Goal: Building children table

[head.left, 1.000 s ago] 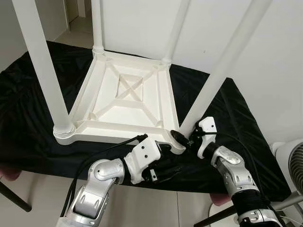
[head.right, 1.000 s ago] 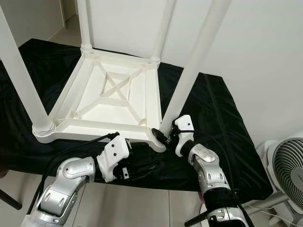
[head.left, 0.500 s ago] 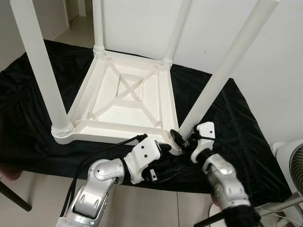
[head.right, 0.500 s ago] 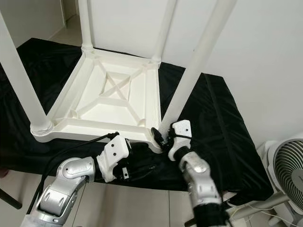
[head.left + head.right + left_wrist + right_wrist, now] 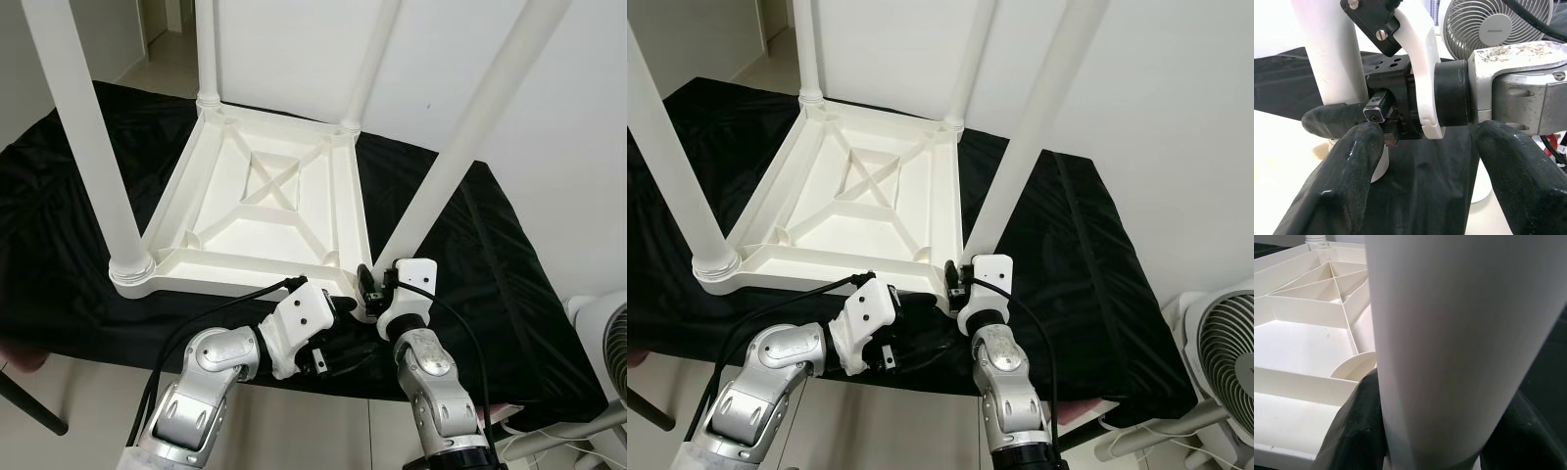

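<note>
- The left gripper [image 5: 328, 357] is seen nearest, low at the front edge of the black cloth [image 5: 490, 264]; its fingers [image 5: 1347, 171] are spread wide with nothing between them.
- The right gripper [image 5: 367, 286] is found just beyond, at the near right corner of the upturned white table [image 5: 260, 206]; the near right leg [image 5: 470, 137] is clasped at its base between the black fingers [image 5: 1359, 431], pressed on both sides.
- The table is observed lying top-down on the cloth, its ribbed underside forming a shallow tray with nothing in it.
- The near left leg [image 5: 93, 147] is seated in its corner socket.
- Two far legs [image 5: 206, 49] are noted standing in the far corners.
- A fan [image 5: 1220, 357] is recorded on the floor at the right.
</note>
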`<state>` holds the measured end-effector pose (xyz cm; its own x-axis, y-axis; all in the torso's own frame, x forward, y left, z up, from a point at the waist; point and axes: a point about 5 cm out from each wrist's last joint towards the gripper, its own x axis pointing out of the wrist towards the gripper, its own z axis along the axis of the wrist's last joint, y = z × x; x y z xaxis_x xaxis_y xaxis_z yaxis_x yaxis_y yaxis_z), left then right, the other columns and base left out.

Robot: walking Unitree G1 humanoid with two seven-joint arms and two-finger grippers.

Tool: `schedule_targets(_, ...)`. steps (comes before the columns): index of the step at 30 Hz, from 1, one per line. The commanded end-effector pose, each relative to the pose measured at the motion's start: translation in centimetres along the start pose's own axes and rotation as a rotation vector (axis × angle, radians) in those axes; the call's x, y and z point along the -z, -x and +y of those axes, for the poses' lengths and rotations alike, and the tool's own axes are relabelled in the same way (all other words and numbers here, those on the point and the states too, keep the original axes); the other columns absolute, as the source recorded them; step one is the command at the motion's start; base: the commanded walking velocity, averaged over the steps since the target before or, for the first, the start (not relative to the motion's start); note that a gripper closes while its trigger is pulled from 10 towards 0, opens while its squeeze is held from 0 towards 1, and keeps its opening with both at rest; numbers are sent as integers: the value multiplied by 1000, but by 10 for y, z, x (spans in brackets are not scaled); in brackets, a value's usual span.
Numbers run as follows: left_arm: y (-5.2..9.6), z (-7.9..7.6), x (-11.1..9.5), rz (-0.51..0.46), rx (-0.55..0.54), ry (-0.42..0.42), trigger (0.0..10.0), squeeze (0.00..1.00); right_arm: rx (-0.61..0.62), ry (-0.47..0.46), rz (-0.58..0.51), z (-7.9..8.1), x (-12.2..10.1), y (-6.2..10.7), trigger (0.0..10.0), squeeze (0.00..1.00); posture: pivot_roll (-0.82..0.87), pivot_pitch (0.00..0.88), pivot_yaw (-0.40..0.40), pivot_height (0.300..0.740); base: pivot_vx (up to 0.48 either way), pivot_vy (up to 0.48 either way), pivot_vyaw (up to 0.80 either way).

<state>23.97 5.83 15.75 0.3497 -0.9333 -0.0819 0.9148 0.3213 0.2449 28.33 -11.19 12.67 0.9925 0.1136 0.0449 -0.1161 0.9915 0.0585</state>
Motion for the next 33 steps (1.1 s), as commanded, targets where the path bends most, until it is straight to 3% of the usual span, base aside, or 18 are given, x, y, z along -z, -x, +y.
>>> schedule_targets(1,-2,3,-1,-13,-97,14,10000,0,52,-10,23,-1,4,4,10000,278,-34,39,-138,740,0,0,0)
schedule_targets(2,-2,3,-1,-13,-97,14,10000,0,52,-10,23,-1,4,4,10000,278,-34,39,-138,740,0,0,0)
schedule_targets(3,-1,3,-1,-11,-99,13,10000,0,54,-16,28,-5,3,5,10000,1000,-35,45,-135,740,0,0,0)
schedule_targets(9,-1,3,-1,-11,-100,14,10000,0,-9,-9,24,-6,1,5,10000,1000,-36,48,-135,740,0,0,0)
schedule_targets(10,-2,3,-2,-12,-101,13,10000,0,-65,4,26,-7,0,5,10000,0,-36,47,-133,740,0,0,0)
schedule_targets(11,-2,3,-2,-12,-101,13,10000,0,-65,4,26,-7,0,5,10000,0,-36,47,-133,740,0,0,0)
schedule_targets(14,-2,3,-2,-12,-106,13,10000,0,-242,37,24,-12,-4,5,10000,0,-34,49,-136,740,0,0,0)
schedule_targets(20,-2,3,-3,-12,-106,13,10000,0,-369,89,21,-19,-6,3,10000,0,-31,46,-135,740,0,0,0)
schedule_targets(23,-2,3,-3,-11,-99,10,10000,0,-469,167,41,-27,-4,-5,10000,0,-26,35,-129,740,0,0,0)
schedule_targets(26,-3,5,-3,-9,-98,0,10000,0,-537,180,54,-33,-4,-15,10000,0,-24,30,-127,740,0,0,0)
schedule_targets(33,-3,6,-4,-12,-99,-1,10000,0,-576,216,80,-37,-3,-22,10000,0,-19,27,-127,740,0,0,0)
